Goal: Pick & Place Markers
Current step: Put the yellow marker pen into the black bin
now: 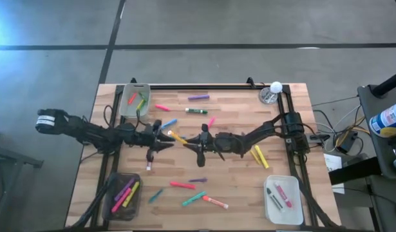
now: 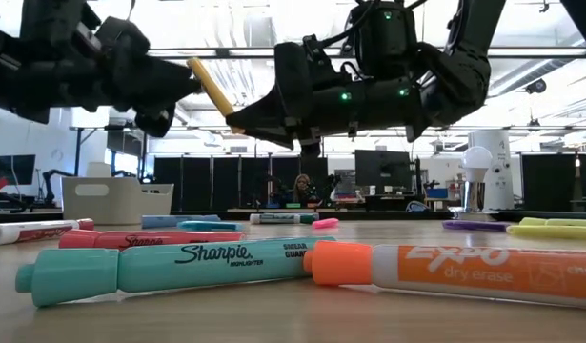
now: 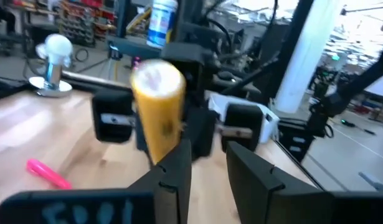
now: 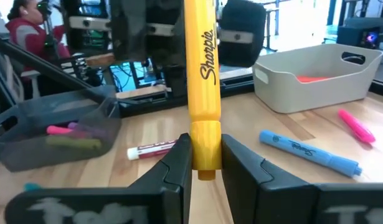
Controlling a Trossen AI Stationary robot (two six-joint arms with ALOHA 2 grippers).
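Note:
A yellow marker point(image 1: 177, 136) is in the air over the table's middle, between my two grippers. My right gripper point(image 4: 203, 146) comes from the table's right and is shut on it. My left gripper point(image 3: 210, 155) comes from the left and is open. The marker's free end point(image 3: 157, 87) stands beside one of its fingers. In the low view the marker point(image 2: 212, 88) slants up toward the left gripper. Several other markers lie flat on the table, among them a teal one point(image 2: 169, 269) and an orange-capped one point(image 2: 445, 272) near the front edge. My right gripper pinches the yellow marker's wider end section point(image 4: 203, 163) between its two fingers. The fingers come about level from the table's right and lie along the marker. The marker is lifted clear of the table and tilts up toward the left gripper. Whether my left gripper touches the marker I cannot tell.
A light grey bin point(image 1: 134, 100) stands at the far left and a dark bin point(image 1: 123, 193) at the near left. A white bin point(image 1: 282, 198) stands at the near right; all three hold markers. A white-balled stand point(image 1: 273, 91) sits at the far right. A person point(image 4: 29, 25) sits beyond the table.

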